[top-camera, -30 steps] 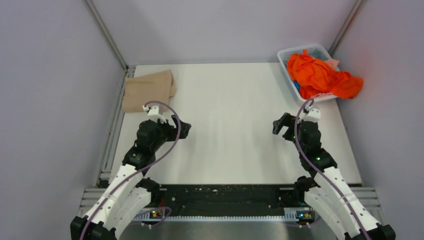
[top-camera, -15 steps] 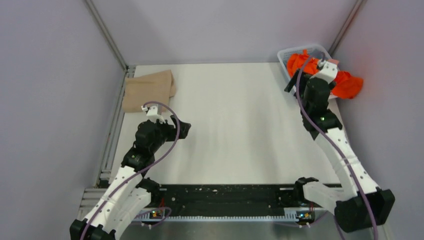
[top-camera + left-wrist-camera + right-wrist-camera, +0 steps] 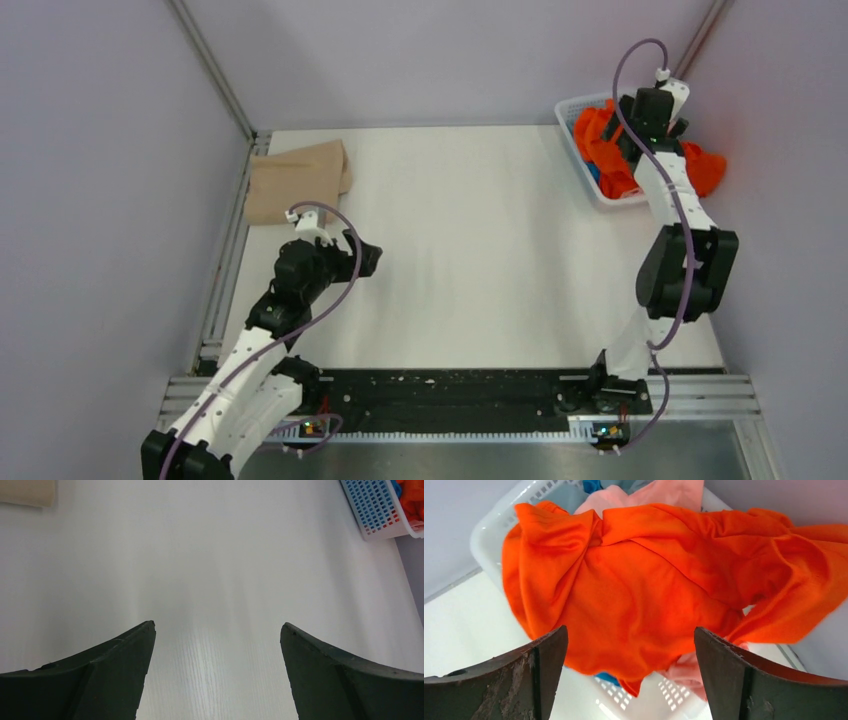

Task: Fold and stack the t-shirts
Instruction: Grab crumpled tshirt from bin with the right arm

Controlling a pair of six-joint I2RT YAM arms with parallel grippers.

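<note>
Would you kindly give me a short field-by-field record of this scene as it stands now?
left gripper: open, empty, above the table
right gripper: open, poised above the orange t-shirt, not gripping
orange t-shirt: crumpled, heaped in the basket, spilling over its rim
basket: white lattice, far right corner
tan t-shirt: folded, far left corner
underneath: pink t-shirt, blue t-shirt

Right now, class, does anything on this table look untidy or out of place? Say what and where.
The orange shirt is crumpled and spills over the rim of the basket at the far right corner. The tan shirt lies folded at the far left; nothing else stands out.
</note>
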